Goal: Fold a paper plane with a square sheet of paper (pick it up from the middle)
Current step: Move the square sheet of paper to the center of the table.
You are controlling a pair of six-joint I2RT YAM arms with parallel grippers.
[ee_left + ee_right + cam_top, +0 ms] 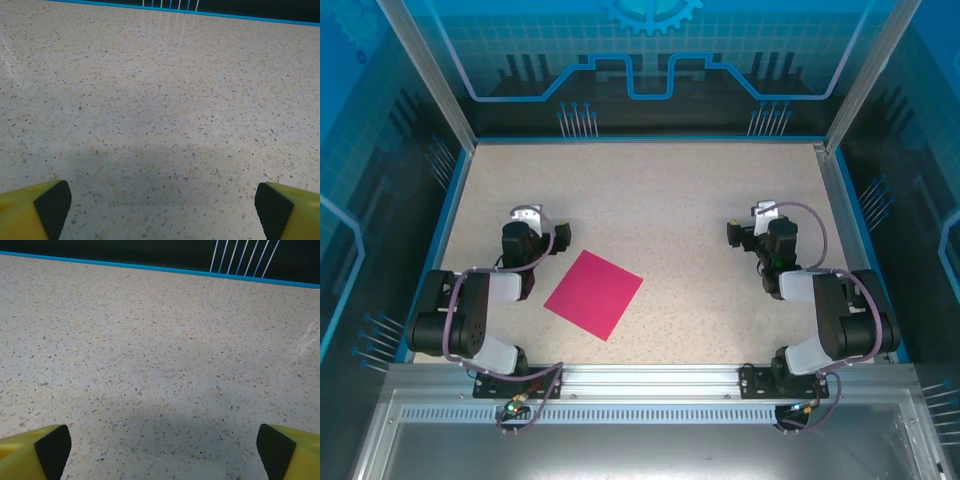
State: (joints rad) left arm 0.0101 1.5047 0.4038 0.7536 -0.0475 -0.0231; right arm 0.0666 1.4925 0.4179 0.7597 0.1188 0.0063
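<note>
Fingers of the left claw (162, 207) and right claw (164, 449) are cut off at bottom corners

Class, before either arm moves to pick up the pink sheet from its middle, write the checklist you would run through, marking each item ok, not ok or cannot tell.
1. The square sheet of paper lies flat and unfolded on the table: ok.
2. The left gripper is open, holding nothing: ok.
3. The right gripper is open, holding nothing: ok.
4. Nothing lies on the sheet's middle: ok.
5. A gripper is above the sheet's middle: not ok; both are off to its sides, the left nearer.
6. An edge is lifted off the table: cannot tell.
</note>
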